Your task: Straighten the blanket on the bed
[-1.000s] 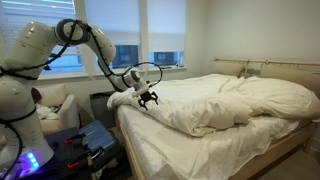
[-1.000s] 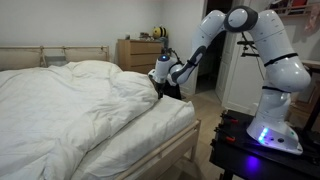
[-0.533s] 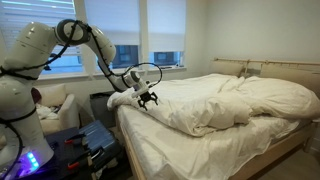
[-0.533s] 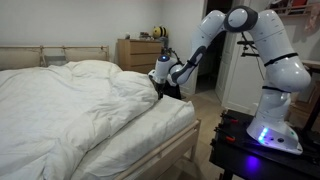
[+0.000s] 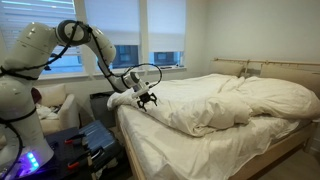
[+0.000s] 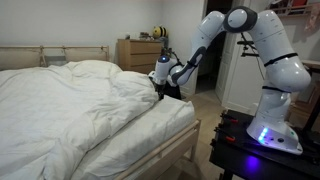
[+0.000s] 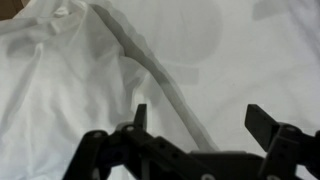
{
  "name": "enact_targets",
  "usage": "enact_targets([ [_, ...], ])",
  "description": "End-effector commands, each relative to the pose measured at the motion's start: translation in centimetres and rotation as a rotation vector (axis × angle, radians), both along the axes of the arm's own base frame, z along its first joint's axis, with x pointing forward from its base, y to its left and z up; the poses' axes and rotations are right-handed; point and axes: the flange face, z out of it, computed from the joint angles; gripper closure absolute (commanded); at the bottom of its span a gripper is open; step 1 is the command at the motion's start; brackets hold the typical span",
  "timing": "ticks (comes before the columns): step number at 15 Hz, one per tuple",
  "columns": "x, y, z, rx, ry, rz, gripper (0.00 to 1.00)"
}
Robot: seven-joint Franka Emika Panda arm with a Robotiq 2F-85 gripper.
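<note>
The blanket (image 5: 215,105) lies on the bed (image 5: 165,152), off-white, puffy and heavily wrinkled. In an exterior view it is heaped across the middle and right of the frame. Its near edge is folded back in a thick, uneven roll that runs diagonally, leaving the white sheet bare in the lower centre. One corner of it stretches out to the bed's corner at centre left, where the gripper (image 5: 148,100) hangs over it.

In an exterior view from the foot side, the blanket (image 6: 80,100) fills the left half of the frame as a soft mound. Deep creases fan out from its top. Its rolled edge slopes from the centre down to the lower left, above a bare strip of mattress and the light wood frame of the bed (image 6: 186,150). The gripper (image 6: 160,88) sits at the blanket's far corner, at the centre of the frame.

In the wrist view the blanket (image 7: 70,80) covers only the left part, with smooth bare sheet on the right. A raised fold runs from the upper centre down to the bottom, passing between the black fingers (image 7: 140,112). The gripper (image 7: 200,115) has its jaws spread wide, close above the fabric and holding nothing. Whether the fingertips touch the cloth cannot be told.
</note>
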Motion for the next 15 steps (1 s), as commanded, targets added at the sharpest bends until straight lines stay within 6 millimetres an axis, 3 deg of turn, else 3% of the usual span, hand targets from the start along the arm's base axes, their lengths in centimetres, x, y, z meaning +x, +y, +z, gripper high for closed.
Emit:
enact_targets([
  [1, 0.1, 0.2, 0.3, -0.016, 0.008, 0.047, 0.00],
  [11, -0.8, -0.5, -0.7, 0.000, 0.101, -0.094, 0.00],
  [12, 1.7, 2.2, -1.4, 0.037, 0.169, -0.132, 0.00],
  [13, -0.3, 0.0, -1.0, 0.011, 0.098, -0.106, 0.00],
  [15, 0.6, 1.6, -1.1, 0.032, 0.150, -0.128, 0.00],
])
